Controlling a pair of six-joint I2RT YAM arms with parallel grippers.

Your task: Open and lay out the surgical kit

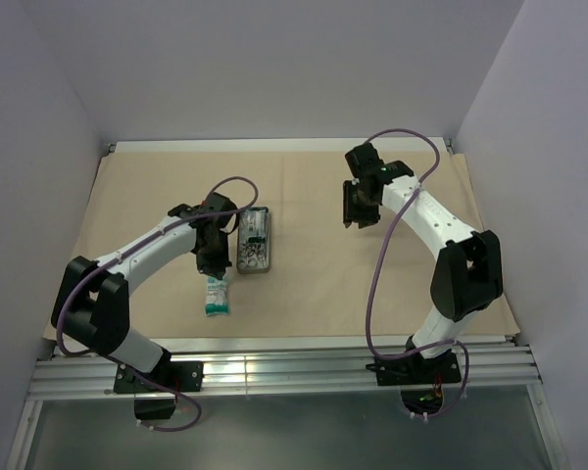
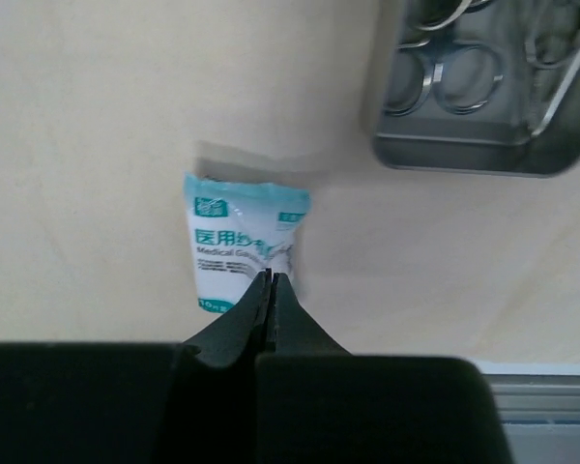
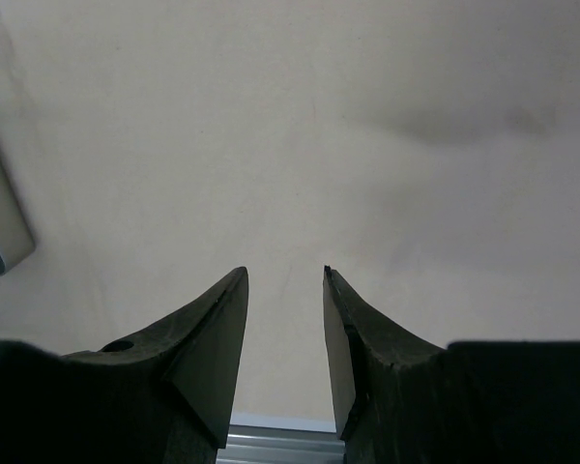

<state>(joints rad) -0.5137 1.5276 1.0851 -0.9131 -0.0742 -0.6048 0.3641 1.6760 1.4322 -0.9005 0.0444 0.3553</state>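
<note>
Left tool (image 2: 272,278) low, perhaps on packet (image 2: 234,232).

left gripper (image 2: 272,278): closed, tips over packet (image 2: 234,242) | packet on wrap (image 2: 87,116) | tray (image 2: 464,153): upper right

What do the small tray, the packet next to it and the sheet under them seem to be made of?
Tray: likely metal, brushed grey, with soft reflections on its rim.
Packet: probably plastic film or coated paper, white and teal, printed, slightly glossy and creased.
Sheet: looks like tan paper or nonwoven cloth, matte, with faint fold lines.
</note>
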